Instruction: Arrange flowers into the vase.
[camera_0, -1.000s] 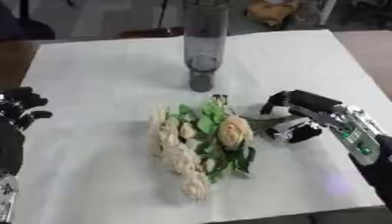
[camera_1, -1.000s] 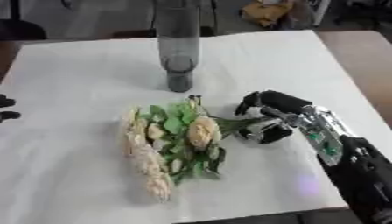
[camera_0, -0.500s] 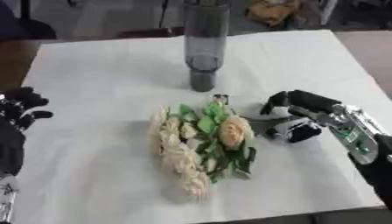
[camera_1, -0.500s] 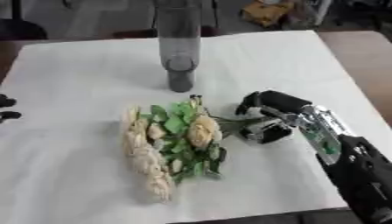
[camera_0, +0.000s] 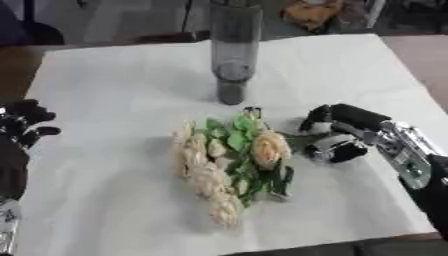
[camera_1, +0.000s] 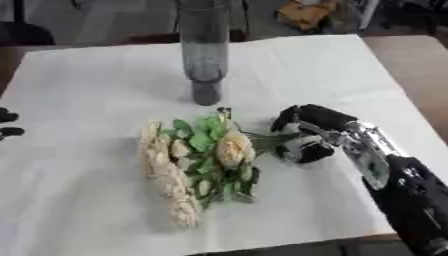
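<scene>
Step in hand looks like the pickup: right robot hand is sitting just right of the flowers, fingers curling in toward the stem ends. I'm reading it as closing on the stems, but I can't tell if it's actually gripping them, since the contact is hidden behind the fingers.

Flowers are lying flat on the tabletop, a bunch of cream blooms with green leaves, heads trailing toward the near edge. Vase is standing upright beyond them, tall and grey, apart from the bunch and not yet holding anything.

Left robot hand is idling at the left edge with fingers partly curled, holding nothing.

Next move, as I judge it: securing the stems, lifting the bunch, turning it stem-down and lining it up over the narrow vase mouth. The risk is knocking the vase over.

Versus 1 s ago: nothing much is changing. The bunch and vase are lying where they were, and the right robot hand is barely shifting.
</scene>
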